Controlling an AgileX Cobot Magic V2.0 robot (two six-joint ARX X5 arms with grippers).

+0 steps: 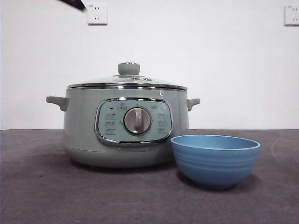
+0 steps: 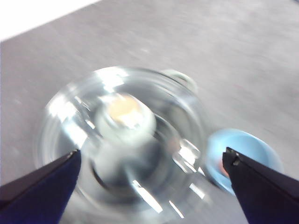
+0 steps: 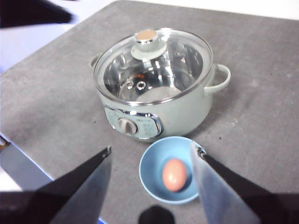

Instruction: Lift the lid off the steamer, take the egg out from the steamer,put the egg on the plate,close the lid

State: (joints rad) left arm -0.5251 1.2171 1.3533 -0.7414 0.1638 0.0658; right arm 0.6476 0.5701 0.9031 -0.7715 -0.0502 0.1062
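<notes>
A dark grey tabletop (image 1: 42,186) fills the lower part of the front view, its matte surface running back to a plain white wall (image 1: 224,65). Two white wall sockets are mounted high on that wall, one (image 1: 97,13) at upper left of the frame, the other (image 1: 291,15) cut by the right edge at upper right.

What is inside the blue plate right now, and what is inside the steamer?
The plate holds the egg; the front view shows only its outer wall. Through the closed lid, the steamer shows a bare metal interior, partly hidden by reflections.
</notes>
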